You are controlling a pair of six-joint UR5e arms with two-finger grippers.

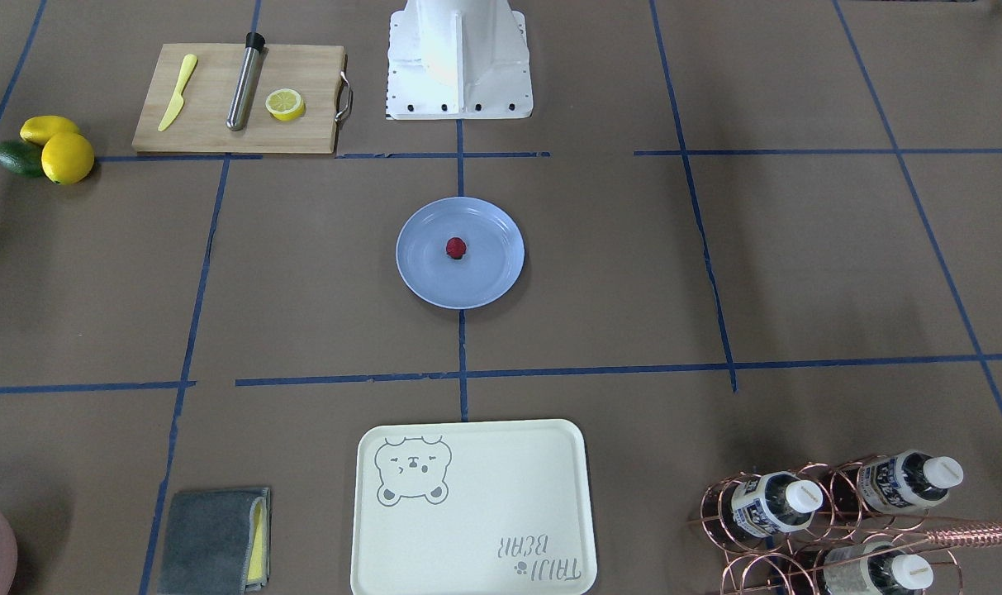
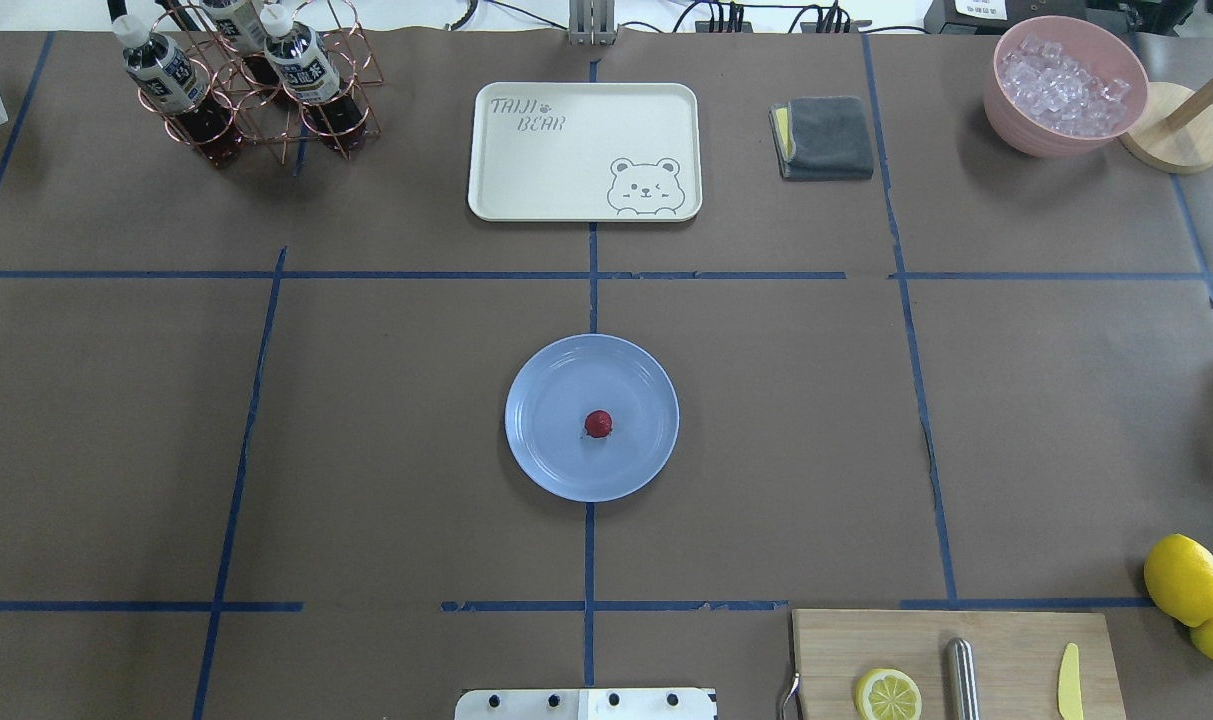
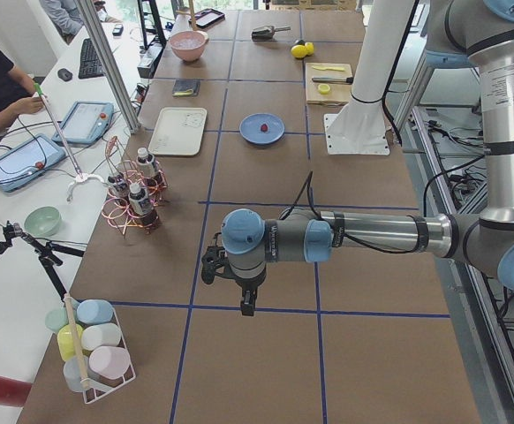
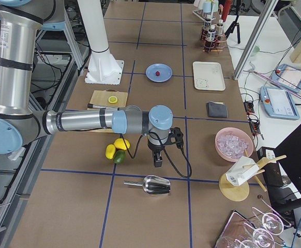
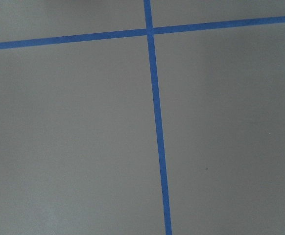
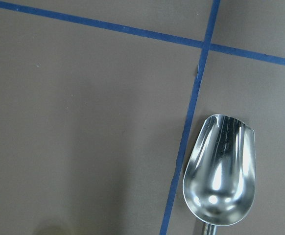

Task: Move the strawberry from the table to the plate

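The small dark-red strawberry [image 1: 456, 248] [image 2: 597, 424] lies near the middle of the round light-blue plate [image 1: 418, 281] [image 2: 546, 460], which sits at the centre of the brown paper table [image 1: 302, 289]. Neither gripper shows in the overhead or front views. My left gripper [image 3: 248, 303] appears only in the exterior left view, pointing down over bare table far from the plate [image 3: 275, 137]. My right gripper [image 4: 158, 160] appears only in the exterior right view, above the table near a metal scoop; I cannot tell whether either is open or shut. Both wrist views show no fingers.
A wooden cutting board [image 1: 211, 124] carries a lemon half, a yellow knife and a metal rod. Lemons [image 1: 63, 153] lie beside it. A cream bear tray [image 1: 472, 508], a grey cloth [image 1: 216, 541], a copper bottle rack [image 1: 831, 521], an ice bowl [image 2: 1066, 85] and a steel scoop [image 6: 221, 171] ring the table.
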